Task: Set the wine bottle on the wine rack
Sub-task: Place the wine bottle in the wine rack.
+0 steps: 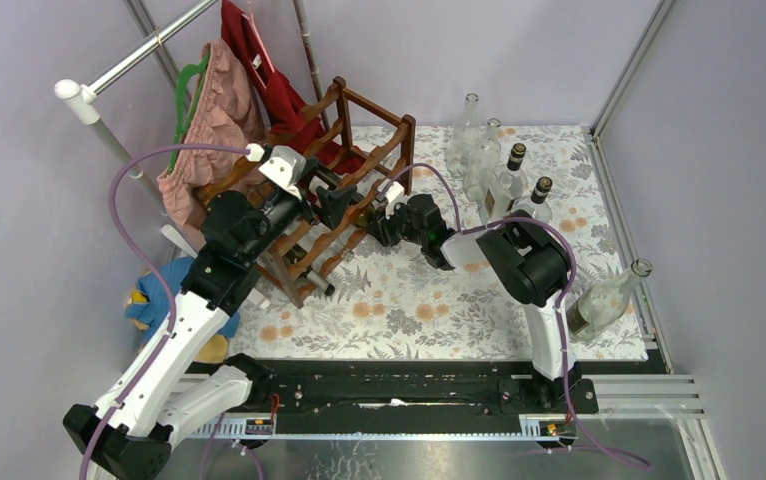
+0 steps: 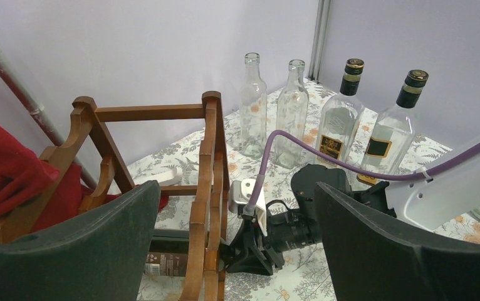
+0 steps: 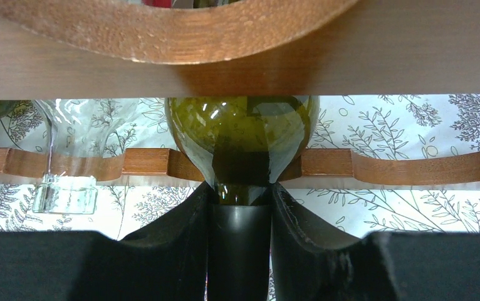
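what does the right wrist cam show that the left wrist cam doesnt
Only right wrist: a clear bottle lying beside the green bottle on the rails.
Only left wrist: the open left gripper, four standing bottles at the back, a red cloth, and the right arm seen from outside.
Both: the right gripper shut on the green bottle by its neck, the rack and the floral tablecloth.
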`<state>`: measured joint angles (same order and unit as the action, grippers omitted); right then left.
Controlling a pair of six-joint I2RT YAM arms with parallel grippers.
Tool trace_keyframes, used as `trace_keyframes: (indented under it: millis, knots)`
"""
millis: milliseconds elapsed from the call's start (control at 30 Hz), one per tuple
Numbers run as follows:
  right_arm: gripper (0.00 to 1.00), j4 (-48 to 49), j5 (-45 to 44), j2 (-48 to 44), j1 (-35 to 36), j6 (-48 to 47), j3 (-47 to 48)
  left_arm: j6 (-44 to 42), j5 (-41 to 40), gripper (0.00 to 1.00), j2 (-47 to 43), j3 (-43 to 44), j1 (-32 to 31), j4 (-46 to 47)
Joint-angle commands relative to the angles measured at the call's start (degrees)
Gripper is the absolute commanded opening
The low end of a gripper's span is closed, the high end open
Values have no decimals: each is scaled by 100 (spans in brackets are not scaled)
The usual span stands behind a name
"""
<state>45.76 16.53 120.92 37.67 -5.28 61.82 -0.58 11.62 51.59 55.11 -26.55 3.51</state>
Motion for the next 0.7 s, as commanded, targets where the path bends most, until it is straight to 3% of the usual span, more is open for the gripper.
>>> trace_keyframes:
  millis: [0, 667]
  knots:
    - [0, 1102, 34, -409, 39, 22, 302, 48, 29, 99, -19, -88, 62, 393]
    - [0, 267, 228, -254, 100, -147, 805, 49, 42, 99, -88, -88, 80, 388]
